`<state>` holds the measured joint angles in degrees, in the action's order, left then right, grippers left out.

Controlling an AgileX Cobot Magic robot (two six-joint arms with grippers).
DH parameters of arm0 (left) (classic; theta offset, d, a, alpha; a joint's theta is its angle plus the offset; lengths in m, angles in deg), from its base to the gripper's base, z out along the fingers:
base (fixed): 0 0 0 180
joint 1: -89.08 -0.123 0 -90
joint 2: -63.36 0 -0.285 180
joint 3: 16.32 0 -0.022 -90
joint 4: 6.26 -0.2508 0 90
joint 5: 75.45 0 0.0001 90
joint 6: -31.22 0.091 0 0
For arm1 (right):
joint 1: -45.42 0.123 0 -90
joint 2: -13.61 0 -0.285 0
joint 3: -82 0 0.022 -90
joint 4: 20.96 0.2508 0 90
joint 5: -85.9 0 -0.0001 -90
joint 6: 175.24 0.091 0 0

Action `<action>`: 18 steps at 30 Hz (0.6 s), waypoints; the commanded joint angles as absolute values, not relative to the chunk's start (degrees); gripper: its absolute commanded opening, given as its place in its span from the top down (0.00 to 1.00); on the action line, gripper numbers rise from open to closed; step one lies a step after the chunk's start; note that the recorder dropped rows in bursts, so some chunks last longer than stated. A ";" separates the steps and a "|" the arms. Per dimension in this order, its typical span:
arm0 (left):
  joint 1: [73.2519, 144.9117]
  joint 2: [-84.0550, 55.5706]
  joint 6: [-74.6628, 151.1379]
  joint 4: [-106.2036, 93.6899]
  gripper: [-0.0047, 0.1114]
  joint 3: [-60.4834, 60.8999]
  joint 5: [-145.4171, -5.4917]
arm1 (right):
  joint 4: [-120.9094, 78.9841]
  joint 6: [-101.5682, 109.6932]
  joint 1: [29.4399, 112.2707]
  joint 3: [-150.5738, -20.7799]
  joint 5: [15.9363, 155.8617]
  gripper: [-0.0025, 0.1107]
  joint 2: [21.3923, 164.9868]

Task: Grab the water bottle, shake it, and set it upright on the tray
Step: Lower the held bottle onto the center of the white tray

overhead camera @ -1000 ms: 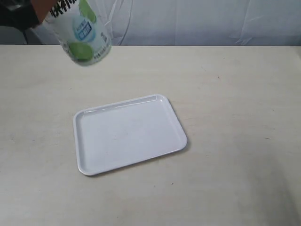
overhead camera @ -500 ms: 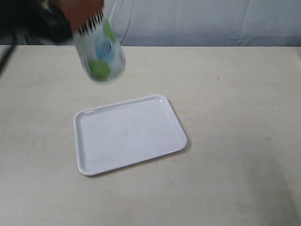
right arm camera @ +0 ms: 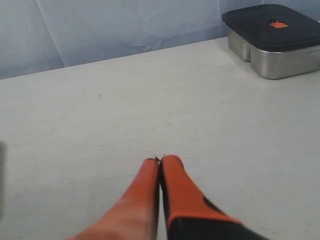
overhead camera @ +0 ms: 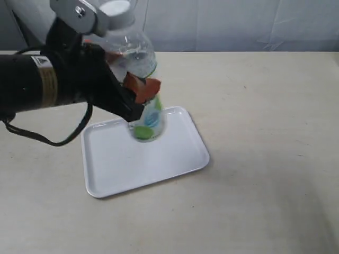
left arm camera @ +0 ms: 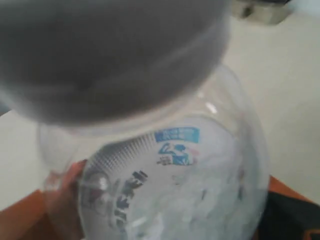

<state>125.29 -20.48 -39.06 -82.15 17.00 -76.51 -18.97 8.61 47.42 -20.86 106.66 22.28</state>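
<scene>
The water bottle (overhead camera: 140, 79), clear with a white cap and a white-green label, stands nearly upright over the far edge of the white tray (overhead camera: 111, 169); I cannot tell if its base touches. My left gripper (overhead camera: 142, 90) is shut on its middle, orange fingers (overhead camera: 139, 89) on both sides. In the left wrist view the bottle (left arm camera: 170, 190) fills the picture, its cap a blurred grey mass, with orange fingers (left arm camera: 22, 220) at the sides. My right gripper (right arm camera: 160, 161) is shut on nothing above bare table, out of the exterior view.
The black left arm (overhead camera: 47, 79) reaches in from the left above the table (overhead camera: 265, 132), with a cable looping below it. A metal box with a dark lid (right arm camera: 272, 37) stands on the table in the right wrist view. A white curtain hangs behind.
The bottle has swung from tilted, high at the back left, down and to the right to nearly upright over the tray; the left arm has come into view with it.
</scene>
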 commanded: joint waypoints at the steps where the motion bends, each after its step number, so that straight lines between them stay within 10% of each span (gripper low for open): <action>1: 123.98 -21.31 -50.18 -81.27 0.96 17.01 -57.98 | -18.88 8.32 47.15 -20.78 106.16 0.94 22.08; 4: 127.28 -22.09 -49.49 -83.60 0.96 16.30 -93.66 | -18.88 8.32 47.15 -20.78 106.16 0.94 22.08; 9: 127.84 -22.96 -56.94 -80.89 0.96 16.29 -44.47 | -18.88 8.32 47.15 -20.78 106.16 0.94 22.08; 14: 125.80 -22.81 -51.00 -85.12 0.96 15.65 -86.39 | -18.88 8.32 47.15 -20.78 106.16 0.94 22.08; 18: 126.15 -23.12 -50.88 -78.82 0.96 15.18 -69.98 | -18.88 8.32 47.15 -20.78 106.16 0.94 22.08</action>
<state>126.51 -23.35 -51.40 -82.15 15.70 -79.69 -18.85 8.61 47.42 -20.86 106.66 22.28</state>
